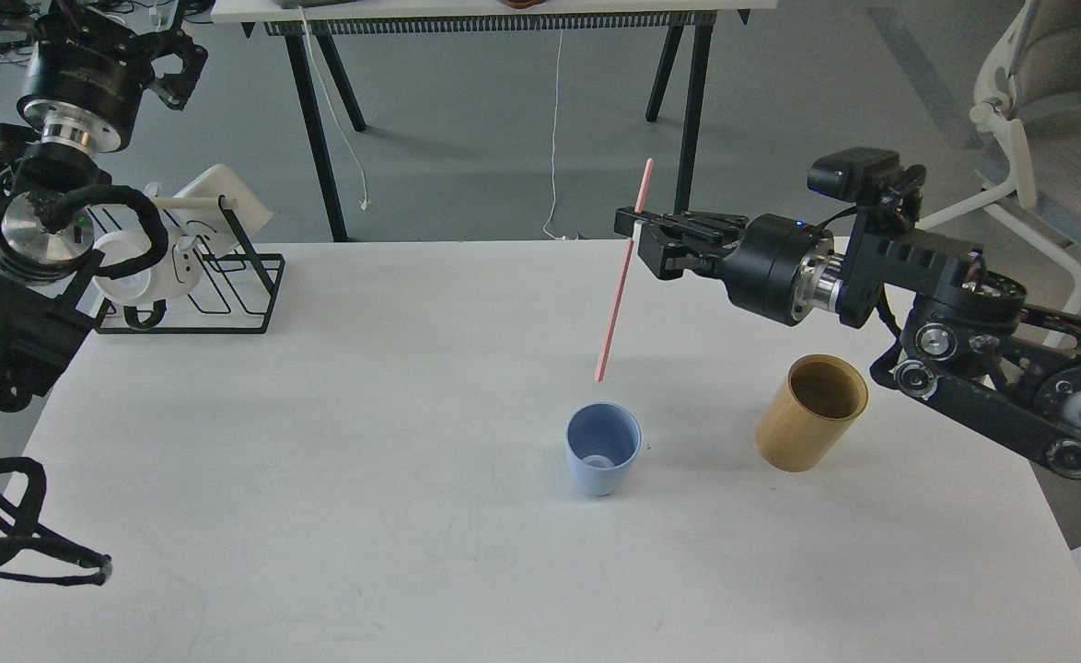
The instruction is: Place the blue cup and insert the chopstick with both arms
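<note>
Your blue cup (603, 448) is standing upright on the table (338, 479), mouth open. The pink chopstick (624, 272) hangs tilted just above it, tip not in yet, pinched up high by your right gripper (637, 230). Tan holder (812, 412) sits near the cup's right. Left gripper (168, 60) is up by the black rack (218, 295), well apart; can't tell if it's wide or narrow.
</note>
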